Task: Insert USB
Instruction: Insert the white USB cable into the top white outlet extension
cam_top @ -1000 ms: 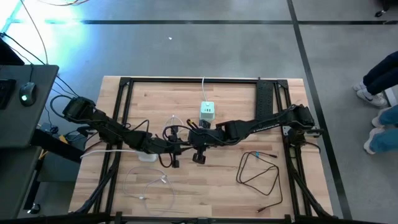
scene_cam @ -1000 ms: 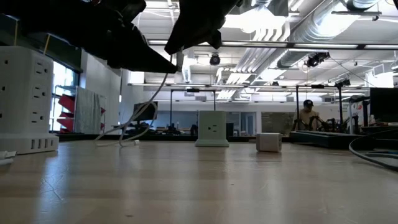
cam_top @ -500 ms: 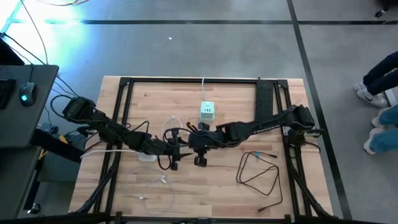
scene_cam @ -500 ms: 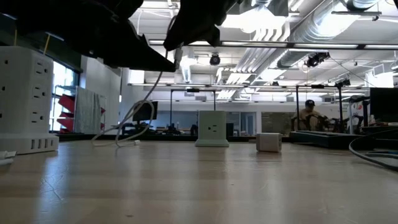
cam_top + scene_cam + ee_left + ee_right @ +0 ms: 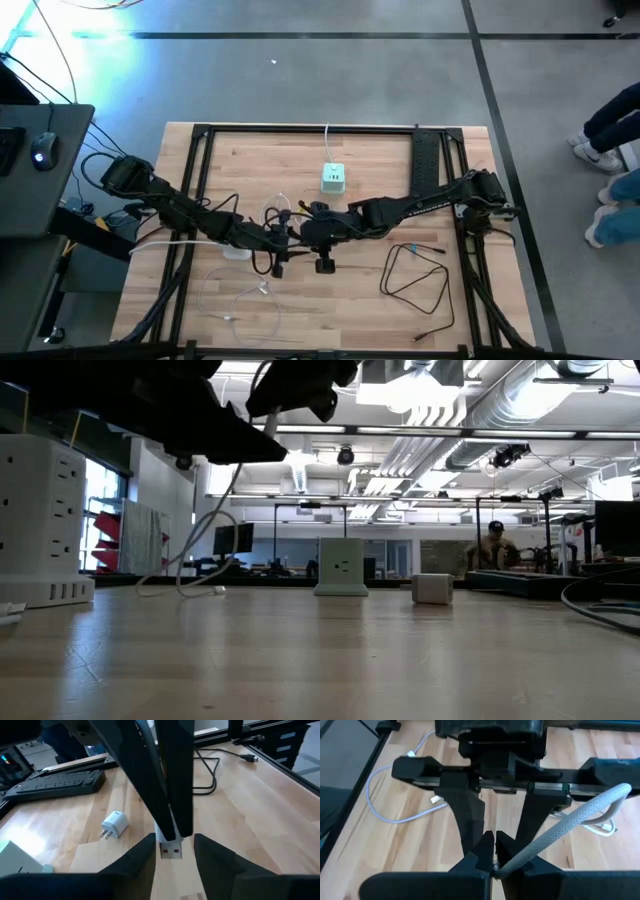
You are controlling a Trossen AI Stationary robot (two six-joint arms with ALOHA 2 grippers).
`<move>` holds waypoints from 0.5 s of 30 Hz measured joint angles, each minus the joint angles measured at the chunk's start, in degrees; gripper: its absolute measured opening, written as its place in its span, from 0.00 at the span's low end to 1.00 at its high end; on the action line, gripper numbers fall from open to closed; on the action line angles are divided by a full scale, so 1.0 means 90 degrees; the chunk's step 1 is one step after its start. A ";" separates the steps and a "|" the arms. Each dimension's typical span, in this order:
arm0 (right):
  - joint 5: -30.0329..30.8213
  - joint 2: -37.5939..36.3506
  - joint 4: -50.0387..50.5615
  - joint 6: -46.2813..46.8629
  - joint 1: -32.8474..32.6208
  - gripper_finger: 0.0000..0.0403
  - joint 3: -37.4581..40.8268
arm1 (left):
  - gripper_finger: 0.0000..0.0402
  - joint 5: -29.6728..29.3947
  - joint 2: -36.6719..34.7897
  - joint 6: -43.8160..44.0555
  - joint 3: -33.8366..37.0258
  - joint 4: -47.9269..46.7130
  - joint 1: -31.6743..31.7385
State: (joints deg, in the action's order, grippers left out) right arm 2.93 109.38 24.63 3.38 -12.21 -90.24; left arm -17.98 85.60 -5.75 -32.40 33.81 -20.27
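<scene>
Right now our right gripper (image 5: 492, 851) is clenched on the white USB plug (image 5: 170, 849), and its cable (image 5: 570, 817) trails off to one side. Our left gripper (image 5: 174, 840) faces it tip to tip with its fingers spread. One finger sits on each side of the plug, close but not touching as far as we can see.

Both grippers meet above the middle of the table (image 5: 360, 300). The plug is held up in the air, with its metal end pointing toward the left wrist.

A small white adapter (image 5: 113, 825) lies on the wood near the grippers, and a green-and-white power cube (image 5: 333, 178) stands farther back. We judge the task is only partly done: the plug is lifted and presented but not in any socket. Taking or aligning it and pushing it home are both left.
</scene>
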 joint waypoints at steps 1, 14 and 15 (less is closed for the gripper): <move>0.0000 0.0000 0.0022 0.0000 -0.0004 0.00 0.0000 | 0.22 -0.0002 0.0000 0.0001 0.0000 -0.0001 0.0000; 0.0117 -0.0015 0.0120 0.0011 -0.0039 0.00 0.0000 | 0.04 -0.0209 0.0000 0.0013 -0.0056 -0.0058 0.0000; 0.0222 -0.0019 0.0120 0.0150 -0.0041 0.00 0.0000 | 0.04 -0.0221 0.0000 0.0013 -0.0064 -0.0056 0.0000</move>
State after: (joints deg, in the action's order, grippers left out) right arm 4.93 109.21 25.71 4.73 -12.57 -90.24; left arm -19.96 85.60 -5.63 -32.98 33.30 -20.27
